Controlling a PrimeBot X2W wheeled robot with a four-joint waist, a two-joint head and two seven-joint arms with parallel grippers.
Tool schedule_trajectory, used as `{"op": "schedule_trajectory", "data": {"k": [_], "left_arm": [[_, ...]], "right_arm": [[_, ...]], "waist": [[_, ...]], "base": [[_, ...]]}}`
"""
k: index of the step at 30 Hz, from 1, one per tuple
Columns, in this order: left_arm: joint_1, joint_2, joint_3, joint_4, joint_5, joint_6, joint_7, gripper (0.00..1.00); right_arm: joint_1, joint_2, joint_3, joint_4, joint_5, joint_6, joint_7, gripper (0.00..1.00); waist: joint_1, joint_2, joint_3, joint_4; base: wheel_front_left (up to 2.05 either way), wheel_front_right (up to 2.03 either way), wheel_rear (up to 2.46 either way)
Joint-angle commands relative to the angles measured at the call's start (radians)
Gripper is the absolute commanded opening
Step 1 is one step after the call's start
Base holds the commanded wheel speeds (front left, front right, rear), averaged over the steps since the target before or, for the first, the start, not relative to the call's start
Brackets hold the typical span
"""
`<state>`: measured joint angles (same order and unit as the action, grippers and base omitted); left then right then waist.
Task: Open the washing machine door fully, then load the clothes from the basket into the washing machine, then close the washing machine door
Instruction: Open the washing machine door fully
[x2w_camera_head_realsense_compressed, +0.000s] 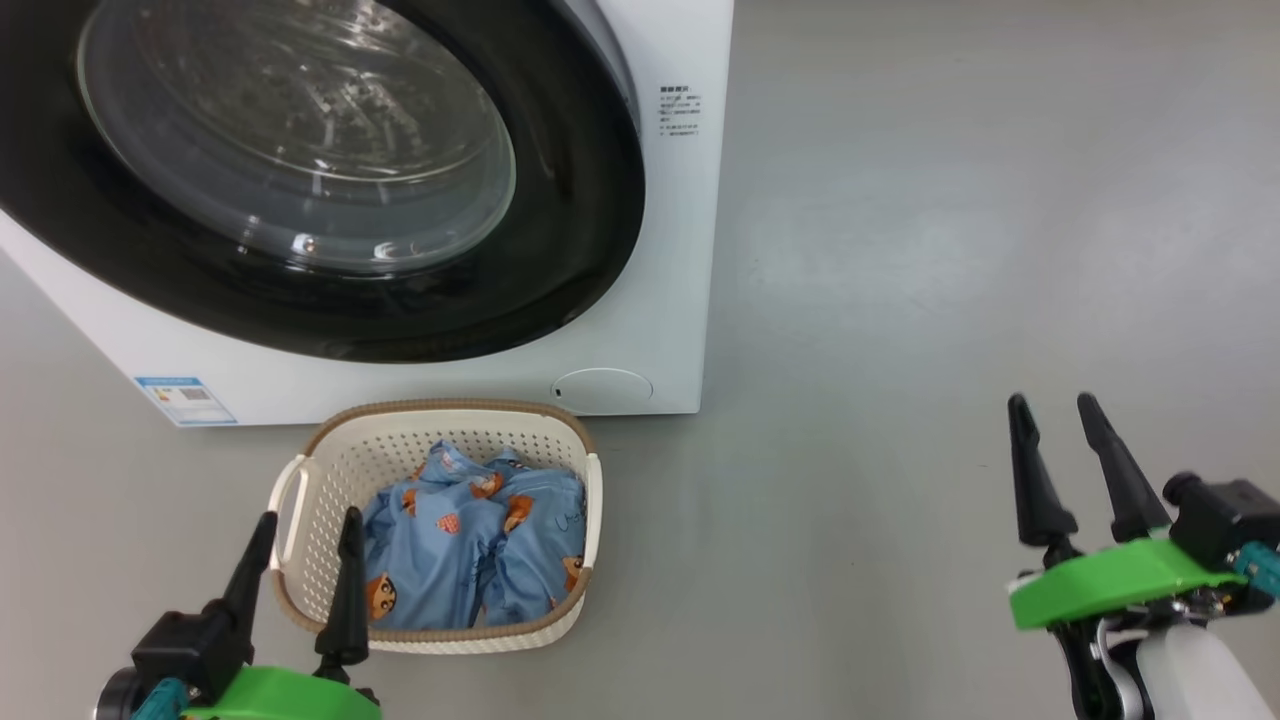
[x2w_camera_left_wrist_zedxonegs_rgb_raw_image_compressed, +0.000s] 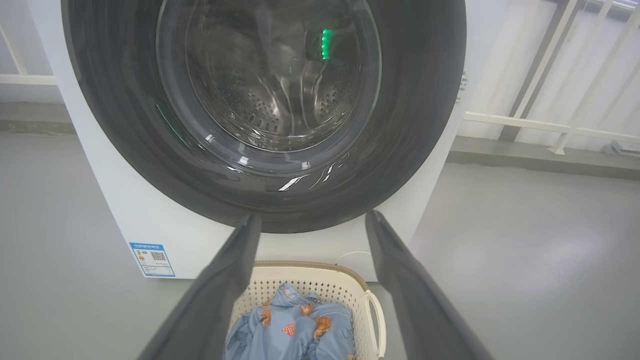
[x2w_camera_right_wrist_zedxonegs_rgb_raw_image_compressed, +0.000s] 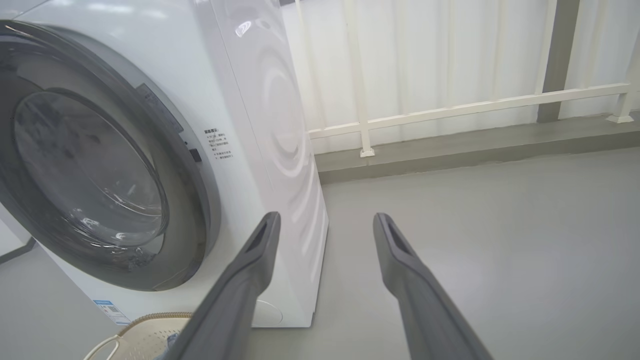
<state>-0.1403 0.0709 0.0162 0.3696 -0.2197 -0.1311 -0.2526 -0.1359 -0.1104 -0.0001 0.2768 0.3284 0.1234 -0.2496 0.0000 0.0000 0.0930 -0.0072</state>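
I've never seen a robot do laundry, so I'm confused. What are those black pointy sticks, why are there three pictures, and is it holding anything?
The pointy sticks are the robot's fingers. Each hand has two. One picture comes from a camera on its head, looking down: the left hand is by the basket, the right hand is over bare floor. The other two pictures come from cameras on its wrists, looking along the fingers. Both hands are open and hold nothing. On the grey floor stands a big white washing machine with its round black door shut. In front of it sits the cream basket, with blue clothes printed with little cartoon figures inside.
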Motion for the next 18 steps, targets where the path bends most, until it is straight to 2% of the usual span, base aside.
{"op": "schedule_trajectory", "data": {"k": [1,5,10,15,18], "left_arm": [[-0.021,0.008,0.027,-0.014,-0.014,0.001,-0.009,1.0],[-0.021,-0.001,0.017,-0.012,-0.019,0.001,-0.009,1.0],[-0.03,-0.01,0.003,-0.012,-0.029,0.001,-0.009,1.0],[-0.042,-0.015,-0.005,-0.016,-0.036,0.001,-0.009,1.0],[-0.056,-0.018,-0.018,-0.02,-0.044,0.0,-0.009,1.0]], "right_arm": [[-0.054,-0.006,0.032,-0.018,0.031,0.007,-0.012,0.0],[-0.113,0.003,0.047,-0.018,0.128,0.007,-0.012,0.0],[-0.202,0.02,0.023,-0.012,0.327,0.007,-0.012,0.0],[-0.297,0.023,0.01,-0.011,0.592,0.007,-0.012,0.0],[-0.372,-0.024,0.047,-0.006,0.77,0.007,-0.012,0.0]], "waist": [[0.0,0.0,0.003,0.005],[0.0,0.0,0.01,0.018],[0.0,0.0,0.023,0.043],[0.0,0.0,0.042,0.07],[0.0,0.0,0.067,0.099]], "base": [[0.0,0.0,0.0],[0.0,0.0,0.0],[0.0,0.0,0.0],[0.0,0.0,0.0],[0.0,0.0,0.0]]}}
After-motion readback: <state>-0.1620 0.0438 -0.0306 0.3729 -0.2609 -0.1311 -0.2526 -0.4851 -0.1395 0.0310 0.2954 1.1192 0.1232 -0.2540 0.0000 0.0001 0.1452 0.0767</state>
